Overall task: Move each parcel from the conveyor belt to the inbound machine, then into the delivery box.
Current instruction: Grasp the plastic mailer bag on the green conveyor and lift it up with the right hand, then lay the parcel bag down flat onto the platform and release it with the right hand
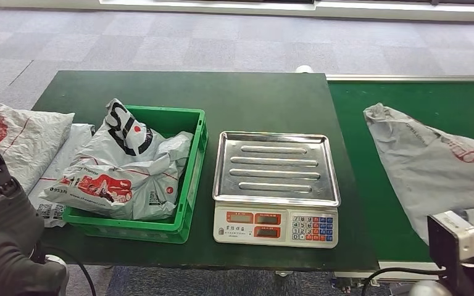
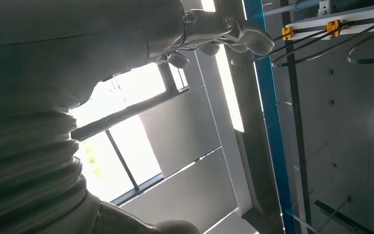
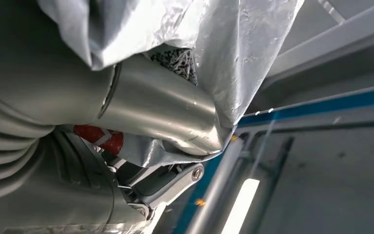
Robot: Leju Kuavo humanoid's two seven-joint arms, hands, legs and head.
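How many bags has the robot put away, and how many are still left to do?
Several grey parcels already fill the green box, though I cannot count them exactly. The right hand grips the parcel hanging above the green belt. It has yet to go onto the scale's bare tray, then into the box. Two more bags lie beside the box.

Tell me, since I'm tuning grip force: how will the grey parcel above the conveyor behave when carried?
The grey parcel will probably flop and drape: its film hangs creased from the right hand. It looks light for its size, showing no boxy bulge. The glossy plastic may slip, though in the right wrist view the right hand already has film bunched around its thumb.
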